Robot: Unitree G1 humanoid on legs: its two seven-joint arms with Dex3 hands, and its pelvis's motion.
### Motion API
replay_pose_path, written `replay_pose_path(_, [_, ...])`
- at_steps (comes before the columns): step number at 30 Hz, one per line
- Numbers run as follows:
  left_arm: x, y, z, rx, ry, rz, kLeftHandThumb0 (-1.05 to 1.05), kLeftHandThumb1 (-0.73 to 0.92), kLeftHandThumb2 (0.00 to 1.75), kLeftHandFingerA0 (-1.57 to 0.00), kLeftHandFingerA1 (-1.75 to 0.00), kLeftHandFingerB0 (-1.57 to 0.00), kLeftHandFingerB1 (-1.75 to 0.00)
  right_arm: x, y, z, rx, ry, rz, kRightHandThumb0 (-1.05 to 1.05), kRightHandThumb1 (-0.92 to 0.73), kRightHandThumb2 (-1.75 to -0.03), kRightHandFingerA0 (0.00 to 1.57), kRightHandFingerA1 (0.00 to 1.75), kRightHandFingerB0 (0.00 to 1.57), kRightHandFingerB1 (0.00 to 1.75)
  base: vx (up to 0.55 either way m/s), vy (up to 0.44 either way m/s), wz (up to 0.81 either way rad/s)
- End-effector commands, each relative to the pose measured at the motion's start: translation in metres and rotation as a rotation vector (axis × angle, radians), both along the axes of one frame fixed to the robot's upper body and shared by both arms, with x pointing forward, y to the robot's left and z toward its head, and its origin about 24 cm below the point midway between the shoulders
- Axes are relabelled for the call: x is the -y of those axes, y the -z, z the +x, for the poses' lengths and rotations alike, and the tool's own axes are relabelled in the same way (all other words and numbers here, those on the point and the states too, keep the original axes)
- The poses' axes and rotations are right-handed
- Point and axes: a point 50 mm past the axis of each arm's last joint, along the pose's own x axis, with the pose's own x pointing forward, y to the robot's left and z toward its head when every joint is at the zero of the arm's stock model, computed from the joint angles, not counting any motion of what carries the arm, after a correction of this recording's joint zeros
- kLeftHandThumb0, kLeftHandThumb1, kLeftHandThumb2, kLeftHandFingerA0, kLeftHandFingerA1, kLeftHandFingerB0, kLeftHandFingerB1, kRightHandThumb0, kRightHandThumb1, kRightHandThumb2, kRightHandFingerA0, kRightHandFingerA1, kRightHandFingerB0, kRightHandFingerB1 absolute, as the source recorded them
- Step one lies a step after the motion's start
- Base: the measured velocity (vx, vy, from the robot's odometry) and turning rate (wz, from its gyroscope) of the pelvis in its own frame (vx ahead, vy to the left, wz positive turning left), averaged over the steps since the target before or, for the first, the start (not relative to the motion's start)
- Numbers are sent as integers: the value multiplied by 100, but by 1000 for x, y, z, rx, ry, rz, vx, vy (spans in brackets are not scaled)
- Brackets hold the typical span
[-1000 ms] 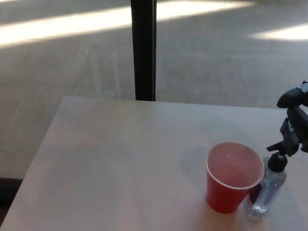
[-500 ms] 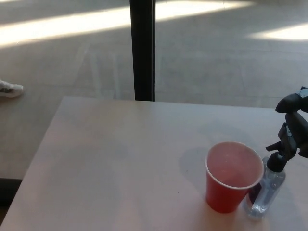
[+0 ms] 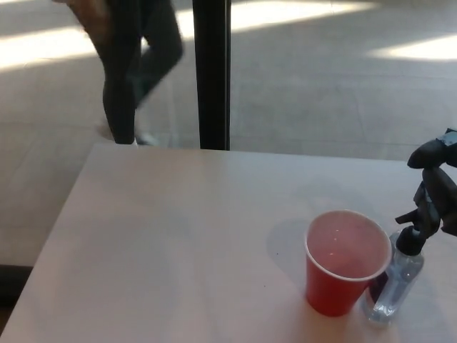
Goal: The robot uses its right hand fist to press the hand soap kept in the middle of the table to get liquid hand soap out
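- A clear hand soap bottle with a black pump stands near the table's front right, touching a red cup; no label is readable.
- The right hand hovers at the pump; whether its fingers are closed cannot be told.
- Beyond a black post, a person's legs cross the floor.

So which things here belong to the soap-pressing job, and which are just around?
Job: hand soap bottle with black pump, right hand above the pump.
Just around: red cup, table, black post, a person's legs walking past behind the table.
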Motion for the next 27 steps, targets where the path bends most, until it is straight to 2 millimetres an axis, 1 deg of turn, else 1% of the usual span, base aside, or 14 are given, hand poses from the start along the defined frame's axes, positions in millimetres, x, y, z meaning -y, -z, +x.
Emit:
replay_pose_path(1, [-4,-3,1,2,-11,15,-17,42,91,-84,-97,-61,-81,10,14,-3,-21,44,-18,-26,-66,-103,104,175,77,134,0,0,0])
replay_pose_path(2, [-4,-3,2,1,-7,21,-18,42,91,-87,-99,-64,-83,10,15,-4,-29,42,-21,-26,-67,-102,103,175,77,134,0,0,0])
replay_pose_path(6, [-4,-5,3,12,8,21,-20,41,94,-84,-97,-61,-81,5,23,-7,-53,24,-40,-27,-66,-102,103,175,79,131,0,0,0])
replay_pose_path(8, [-4,-4,3,8,1,24,-21,43,93,-86,-98,-59,-80,-4,30,-11,-58,0,-53,-24,-68,-101,102,175,76,134,0,0,0])
replay_pose_path(9, [-4,-4,3,6,0,21,-22,43,92,-83,-96,-59,-80,-8,32,-13,-55,-10,-77,-24,-68,-101,102,175,76,135,0,0,0])
replay_pose_path(12, [-4,-4,4,7,2,23,-23,43,93,-84,-97,-60,-80,-16,34,-15,-53,-30,-99,-22,-70,-99,100,175,76,134,0,0,0])
replay_pose_path(13, [-4,-4,3,11,2,19,-24,42,93,-82,-96,-60,-81,-20,34,-16,-38,-51,-111,-20,-69,-102,102,175,77,133,0,0,0])
replay_pose_path(15, [-4,-4,3,8,9,21,-25,42,92,-83,-97,-60,-80,-22,34,-17,-30,-57,-119,-19,-69,-104,103,175,77,133,0,0,0])
replay_pose_path(17, [-4,-4,3,7,9,22,-25,42,93,-85,-98,-57,-80,-21,36,-17,-33,-53,-126,-20,-68,-105,98,175,72,141,0,0,0])
replay_pose_path(22, [-4,-4,3,17,4,21,-27,40,94,-82,-97,-56,-79,-14,39,-18,-53,-19,-143,-19,-70,-104,99,175,73,138,0,0,0])
replay_pose_path(24, [-4,-4,3,1,10,22,-28,41,93,-81,-95,-55,-77,-7,42,-18,-52,1,-145,-20,-71,-100,100,175,75,136,0,0,0])
replay_pose_path(25, [-4,-4,3,5,9,24,-28,41,93,-84,-98,-56,-79,-4,43,-18,-64,22,-161,-22,-71,-98,99,175,76,137,0,0,0])
replay_pose_path(26, [-4,-4,4,11,10,22,-27,42,94,-83,-97,-57,-79,-2,44,-19,-66,29,-170,-23,-70,-98,98,175,75,137,0,0,0])
replay_pose_path(27, [-4,-4,3,13,-1,19,-26,42,93,-82,-97,-56,-79,1,44,-19,-70,34,-165,-23,-72,-93,99,175,66,147,0,0,0])
